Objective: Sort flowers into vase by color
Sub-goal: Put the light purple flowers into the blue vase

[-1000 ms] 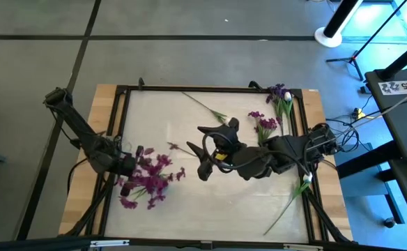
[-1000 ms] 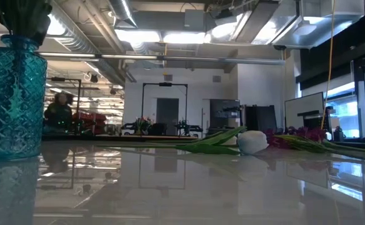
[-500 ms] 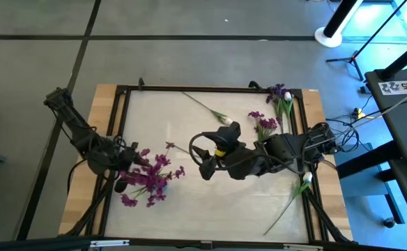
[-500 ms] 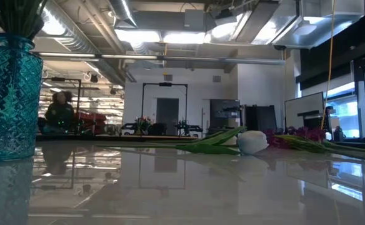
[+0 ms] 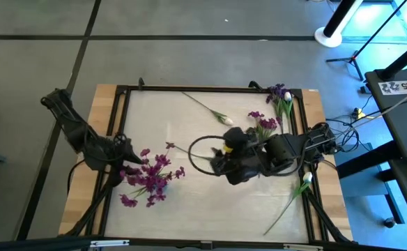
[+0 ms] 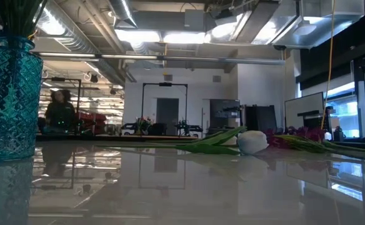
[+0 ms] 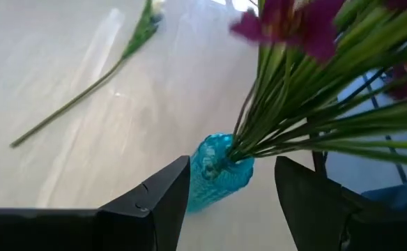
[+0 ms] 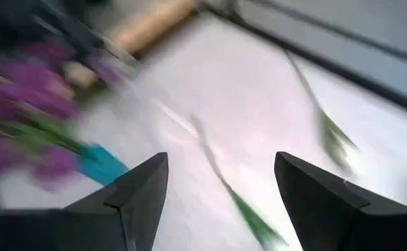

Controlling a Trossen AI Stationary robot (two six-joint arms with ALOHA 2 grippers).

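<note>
While my left gripper (image 7: 231, 202) hangs beside the teal glass vase (image 7: 217, 173) at the left side of the table (image 5: 189, 202), its two fingers stand apart with nothing between them. Purple flowers (image 5: 150, 179) fill that vase, their green stems fanning out of its mouth and their blooms spreading over the tabletop as seen from above. From table height the vase (image 6: 7, 94) stands upright at the left edge of the picture.

My right gripper (image 5: 219, 162) is out over the middle of the table, fingers spread and empty; my wrist camera looks between them toward the vase and a thin stem lying on the surface.

Other flowers lie loose. One white bud on a long stem (image 5: 210, 111) rests near the far edge, tip pointing toward the centre. A small purple bunch (image 5: 263, 124) lies just right of it, and another purple stem with a white bud (image 5: 280, 94) sits at the far right corner. A second white bud on its stem (image 5: 297, 189) lies along the right side, nearer the front. In the room beyond the table a person (image 6: 59, 112) is visible.
</note>
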